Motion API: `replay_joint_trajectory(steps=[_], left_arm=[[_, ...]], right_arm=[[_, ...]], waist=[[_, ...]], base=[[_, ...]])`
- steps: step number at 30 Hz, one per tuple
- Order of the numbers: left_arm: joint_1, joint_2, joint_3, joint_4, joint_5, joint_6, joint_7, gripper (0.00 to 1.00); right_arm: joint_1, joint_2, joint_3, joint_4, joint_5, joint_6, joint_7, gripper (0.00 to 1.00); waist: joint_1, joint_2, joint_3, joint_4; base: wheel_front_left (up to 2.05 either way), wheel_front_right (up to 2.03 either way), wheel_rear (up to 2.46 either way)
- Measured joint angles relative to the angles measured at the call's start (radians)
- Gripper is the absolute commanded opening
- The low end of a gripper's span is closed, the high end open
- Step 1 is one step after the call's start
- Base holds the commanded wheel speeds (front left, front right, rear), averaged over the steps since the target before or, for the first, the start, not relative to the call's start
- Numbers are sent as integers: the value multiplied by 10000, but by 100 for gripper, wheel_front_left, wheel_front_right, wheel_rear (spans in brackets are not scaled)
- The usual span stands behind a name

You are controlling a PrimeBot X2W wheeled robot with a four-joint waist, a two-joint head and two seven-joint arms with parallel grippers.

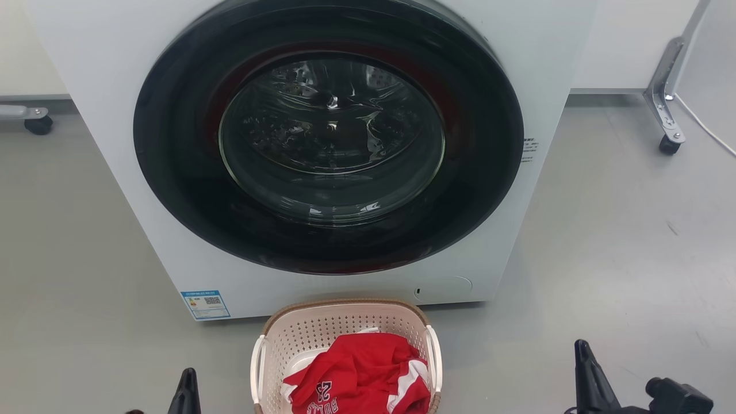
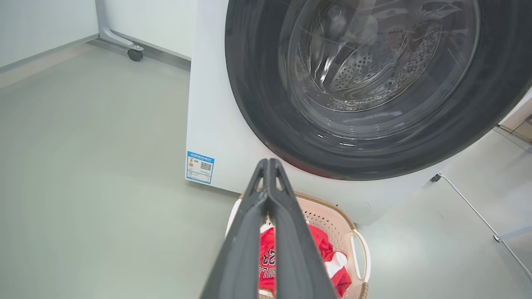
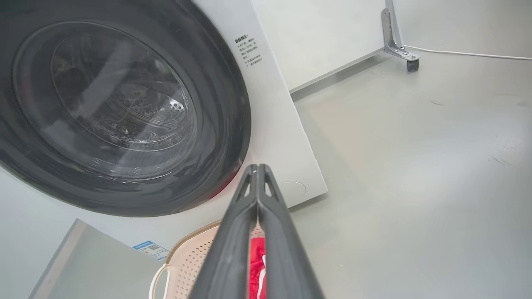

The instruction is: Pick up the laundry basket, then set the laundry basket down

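The laundry basket (image 1: 322, 328) is cream-white and perforated, with a brown woven-look rim and white side handles. It stands on the grey floor just in front of the washing machine and holds a red jersey (image 1: 359, 376). The left gripper (image 1: 187, 376) shows at the bottom edge, left of the basket and apart from it. Well off to the basket's right is the right gripper (image 1: 582, 348). In the left wrist view the left gripper (image 2: 269, 162) is shut and empty above the basket (image 2: 332, 216). The right gripper (image 3: 257, 167) is shut and empty too, over the basket (image 3: 195, 253).
A white front-loading washing machine (image 1: 103, 75) with a closed dark round door (image 1: 328, 138) stands right behind the basket. A caster leg (image 1: 667, 123) stands at the back right with a white cable (image 1: 707, 129), another caster (image 1: 37, 122) at the back left. Grey floor lies on both sides.
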Motion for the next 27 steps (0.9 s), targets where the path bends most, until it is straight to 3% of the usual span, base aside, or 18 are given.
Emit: replay_joint_trajectory(steps=[27], left_arm=[[-637, -155, 637, 374, -3685, -619, 989, 0]], right_arm=[[-445, 86, -1081, 412, 3501, 685, 1007, 0]], waist=[[0, 0, 25, -12]], base=[[0, 0, 0]])
